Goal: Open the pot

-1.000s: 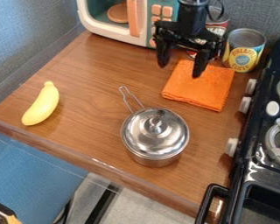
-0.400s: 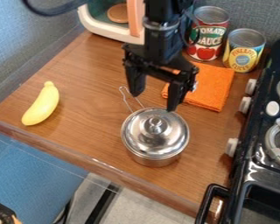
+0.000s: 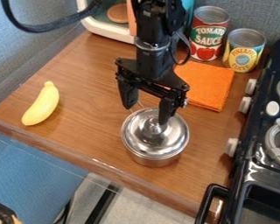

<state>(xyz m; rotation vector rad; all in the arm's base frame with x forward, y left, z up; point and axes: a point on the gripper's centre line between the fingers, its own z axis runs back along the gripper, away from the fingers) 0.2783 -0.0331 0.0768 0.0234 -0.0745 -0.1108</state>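
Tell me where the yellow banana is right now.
The banana lies on the wooden counter at the left of the camera view, to the left of the lidded metal pot.

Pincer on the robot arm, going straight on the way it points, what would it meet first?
Probably the saucepan lid, near its knob: the pincer points down there, fingers apart, though its height above the lid is unclear.

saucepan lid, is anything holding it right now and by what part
Nothing is held: the pincer hangs open over the saucepan, not closed on the lid, which sits on top of the pan.
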